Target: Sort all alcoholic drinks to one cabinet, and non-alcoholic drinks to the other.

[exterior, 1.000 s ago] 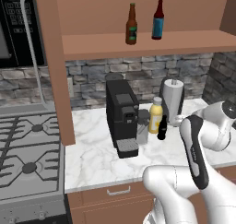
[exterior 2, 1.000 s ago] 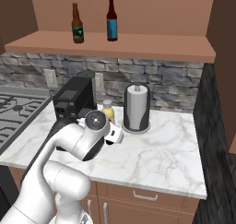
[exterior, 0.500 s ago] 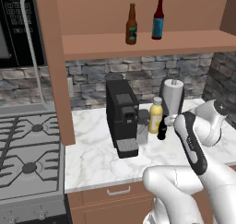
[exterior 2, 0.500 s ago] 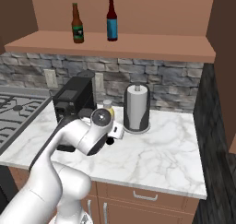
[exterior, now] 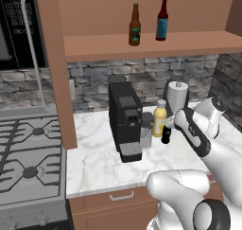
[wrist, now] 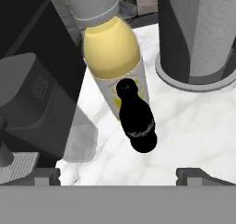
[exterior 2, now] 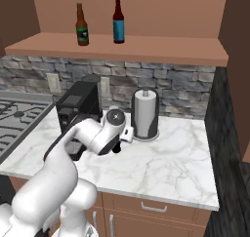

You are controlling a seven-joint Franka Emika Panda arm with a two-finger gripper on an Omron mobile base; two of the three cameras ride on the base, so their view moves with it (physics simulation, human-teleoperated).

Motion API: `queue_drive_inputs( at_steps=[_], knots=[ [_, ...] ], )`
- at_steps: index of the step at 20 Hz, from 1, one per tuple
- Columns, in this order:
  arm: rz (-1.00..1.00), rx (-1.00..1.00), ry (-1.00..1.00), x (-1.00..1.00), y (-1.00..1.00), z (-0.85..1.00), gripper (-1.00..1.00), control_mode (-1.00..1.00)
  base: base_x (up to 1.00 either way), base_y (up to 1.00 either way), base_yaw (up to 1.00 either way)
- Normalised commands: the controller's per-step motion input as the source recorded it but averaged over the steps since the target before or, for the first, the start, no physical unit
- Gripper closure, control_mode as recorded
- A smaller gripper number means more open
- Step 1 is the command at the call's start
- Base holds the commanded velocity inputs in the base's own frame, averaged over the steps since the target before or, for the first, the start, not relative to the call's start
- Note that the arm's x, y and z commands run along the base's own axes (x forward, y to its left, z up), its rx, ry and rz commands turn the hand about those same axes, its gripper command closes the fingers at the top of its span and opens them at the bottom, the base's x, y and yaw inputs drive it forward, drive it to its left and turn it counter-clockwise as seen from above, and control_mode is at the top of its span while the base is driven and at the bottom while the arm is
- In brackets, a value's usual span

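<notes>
The gripper hangs over the marble counter with its tips spread wide and nothing between them, the small black cola bottle centred just ahead and untouched. The yellow bottle stands right behind it, beside the coffee machine. Higher up, the brown bottle and the blue bottle already share a cabinet shelf; both soft drinks evidently remain to be moved.

White marble counter (coffee machine, yellow bottle, cola bottle, paper-towel holder).
</notes>
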Motion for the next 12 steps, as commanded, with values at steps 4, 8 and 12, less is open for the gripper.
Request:
queue_drive_inputs(
  at_steps=[4,8,12],
  knots=[
    [0.06,0.00,0.00,0.26,0.00,-0.22,-1.00,-1.00,0.00,0.00,0.00],
    [0.05,0.00,0.00,0.29,0.00,-0.23,-1.00,-1.00,0.00,0.00,0.00],
    [0.04,0.00,0.00,0.26,0.00,-0.23,-1.00,-1.00,0.00,0.00,0.00]
  ],
)
